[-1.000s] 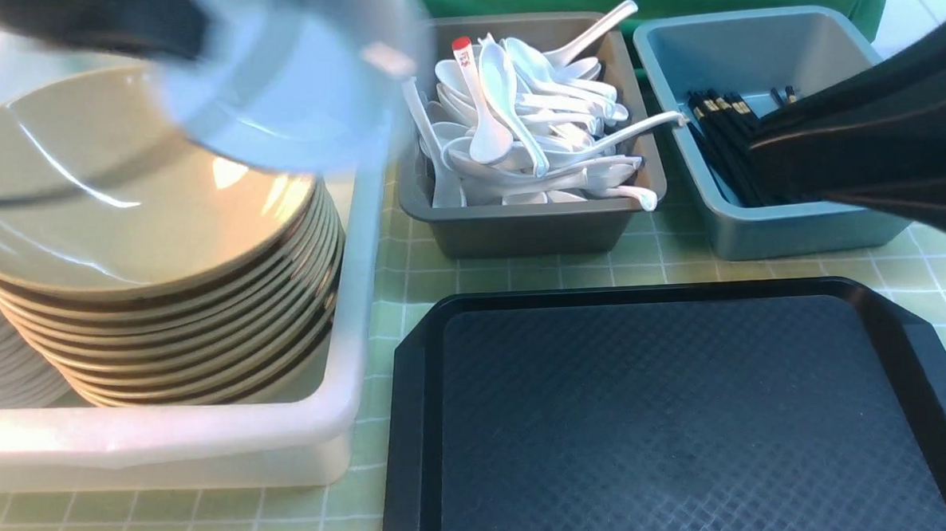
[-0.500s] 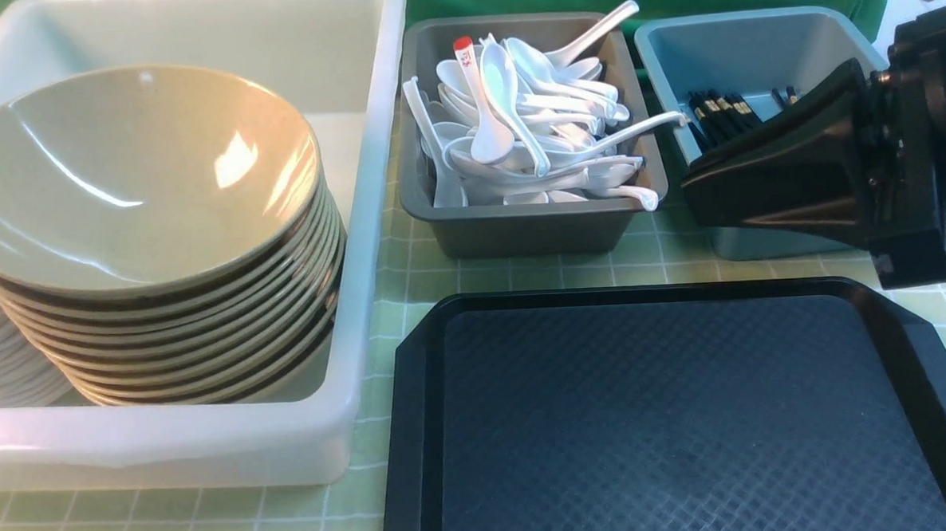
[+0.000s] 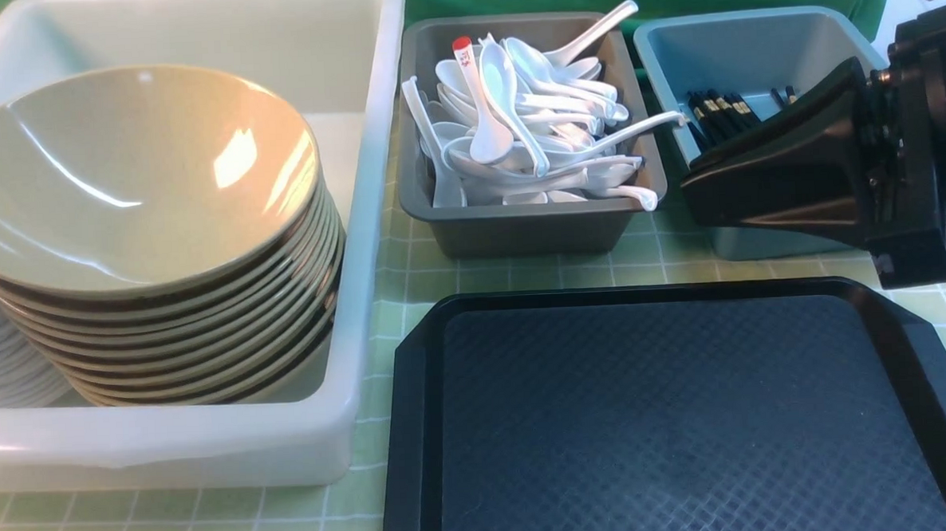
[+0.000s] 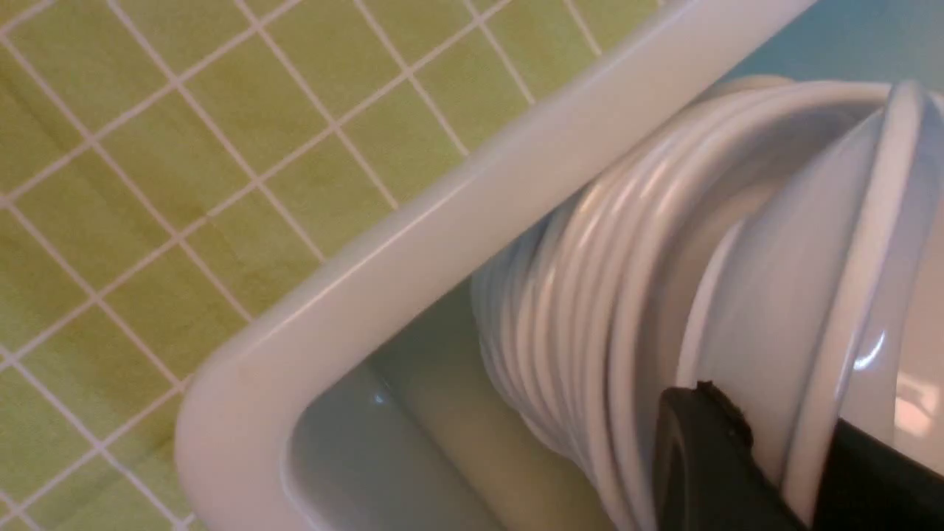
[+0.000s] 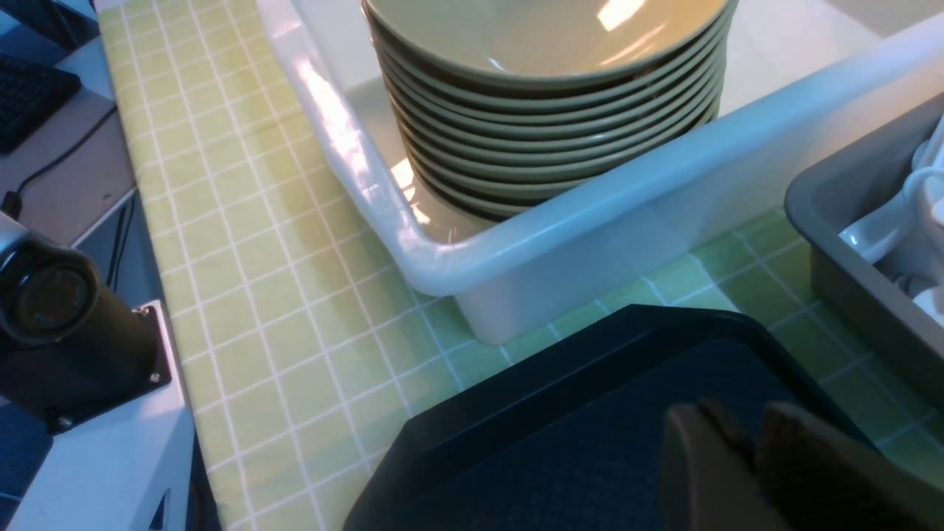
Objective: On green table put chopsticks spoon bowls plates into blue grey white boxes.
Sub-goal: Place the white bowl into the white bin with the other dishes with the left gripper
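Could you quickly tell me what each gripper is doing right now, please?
Left gripper: shut on the rim of a small glossy white plate.
Right gripper: part open, holding nothing.

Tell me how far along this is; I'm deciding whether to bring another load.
Done: bowls stacked in the white box, spoons in the grey box, chopsticks in the blue box. In hand: the left gripper pinches a plate at the plate stack. Left: releasing it; nothing shows on the tray.
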`<state>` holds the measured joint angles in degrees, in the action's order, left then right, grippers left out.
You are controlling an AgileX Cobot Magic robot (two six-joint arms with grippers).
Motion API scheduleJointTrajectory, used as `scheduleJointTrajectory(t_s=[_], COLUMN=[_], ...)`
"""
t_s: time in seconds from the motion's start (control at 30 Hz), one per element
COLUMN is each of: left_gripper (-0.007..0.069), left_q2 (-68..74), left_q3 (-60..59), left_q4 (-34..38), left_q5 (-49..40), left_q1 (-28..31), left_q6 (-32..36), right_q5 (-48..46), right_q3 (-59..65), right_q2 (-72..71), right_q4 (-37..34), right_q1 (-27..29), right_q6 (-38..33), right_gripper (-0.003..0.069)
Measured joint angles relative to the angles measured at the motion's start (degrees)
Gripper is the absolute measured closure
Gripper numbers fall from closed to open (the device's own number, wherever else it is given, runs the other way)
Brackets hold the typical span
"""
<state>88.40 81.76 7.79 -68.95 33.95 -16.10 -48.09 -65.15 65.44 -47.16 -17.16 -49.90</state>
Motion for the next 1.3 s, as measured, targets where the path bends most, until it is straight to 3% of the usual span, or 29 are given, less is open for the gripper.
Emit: scheduleJointTrajectory(t_s=[0.23,0.33,0.43,0.5,0.57,0.63,0.8,0.93,1.0,1.03,1.07,1.13,1.17,1.23,1.3], left_gripper=[0.0416,0.0288,0.0109,0.0059,-0.0030,-0.0039,-0.0039,0.0008,0.0076,0.0148,0.0160,0.0312,0.0340,0.0530,0.0573], left_q2=[-0.2,-0.5,-1.4,-1.8,-3.4,-6.4,-15.9,-24.4,-29.4,-32.2,-33.4,-40.9,-42.2,-50.4,-52.8], left_q3=[-0.5,-0.5,-0.5,-0.5,-0.5,-0.5,-0.5,-0.7,-2.1,-3.9,-4.3,-10.7,-12.1,-24.1,-29.9], left_q4=[-5.1,-9.7,-16.3,-17.8,-21.0,-20.8,-13.1,-5.6,-3.9,-3.2,-3.0,-2.4,-2.4,-2.5,-2.4], left_q5=[1.0,0.1,-1.3,-1.5,-1.6,-1.8,-2.1,-0.1,0.5,1.2,1.4,3.9,4.2,10.2,12.8], left_q1=[-5.5,-7.9,-11.1,-12.0,-13.8,-15.6,-24.5,-37.4,-44.0,-48.0,-49.3,-55.6,-56.4,-60.5,-61.8], left_q6=[3.4,2.7,0.4,-0.1,-0.9,-1.0,5.1,13.6,14.9,15.5,15.4,15.4,15.4,15.3,15.1], right_q5=[-0.4,-0.4,0.4,0.8,1.7,2.1,4.2,14.3,19.7,22.3,22.7,26.6,27.1,28.6,28.2], right_q3=[0.0,0.0,0.0,0.0,0.0,0.0,1.6,10.3,16.7,20.6,21.2,28.6,29.7,36.7,38.7], right_q2=[0.0,0.0,0.0,0.0,0.1,-0.3,-3.1,-11.1,-17.1,-20.5,-21.9,-29.7,-31.1,-39.5,-41.5], right_q4=[0.0,0.1,1.7,2.3,5.6,11.5,19.8,21.0,21.1,21.1,21.1,21.1,21.1,21.1,21.1], right_q1=[0.0,0.0,0.0,0.0,0.0,0.8,5.4,8.5,8.7,8.8,8.8,8.8,8.8,8.8,8.8], right_q6=[0.0,-0.7,-1.3,-1.0,1.2,6.6,15.4,18.2,18.4,18.3,18.3,17.7,17.6,17.2,17.4], right_gripper=[0.0535,0.0531,0.0528,0.0528,0.0526,0.0522,0.0519,0.0517,0.0517,0.0517,0.0517,0.0517,0.0517,0.0517,0.0522])
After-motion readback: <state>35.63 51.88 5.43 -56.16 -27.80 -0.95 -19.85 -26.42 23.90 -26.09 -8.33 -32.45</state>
